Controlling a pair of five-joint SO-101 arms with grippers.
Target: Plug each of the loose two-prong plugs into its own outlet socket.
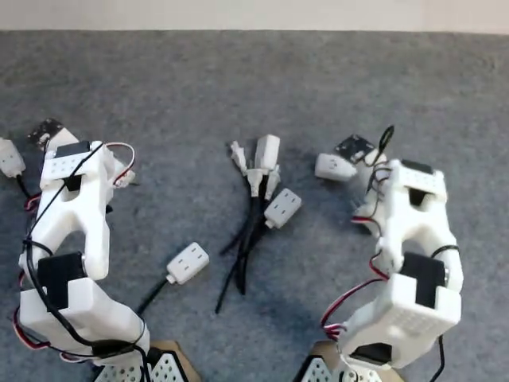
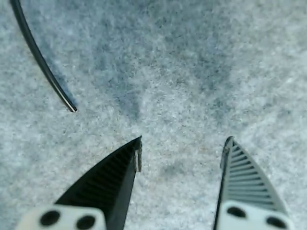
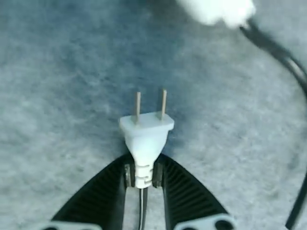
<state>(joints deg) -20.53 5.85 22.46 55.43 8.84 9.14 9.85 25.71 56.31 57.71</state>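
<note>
My right gripper [image 3: 143, 167] is shut on a white two-prong plug [image 3: 145, 132], holding it by its base just above the grey carpet with both prongs pointing away from the wrist. A blurred white outlet socket [image 3: 218, 9] with a black cord lies ahead of the prongs. My left gripper [image 2: 182, 141] stands open over bare carpet, nothing between its fingers, with a black cable end [image 2: 69, 106] nearby. At mid-table lies a bundle of plugs [image 1: 254, 181] and outlet sockets [image 1: 282, 207]. A separate socket [image 1: 188, 263] lies nearer the left arm [image 1: 75, 199].
Black cords [image 1: 242, 247] trail from the bundle toward the front edge. A small white piece [image 1: 9, 157] with a dark cord sits at the far left edge. The right arm [image 1: 413, 231] stands at the right. The carpet's far half is open.
</note>
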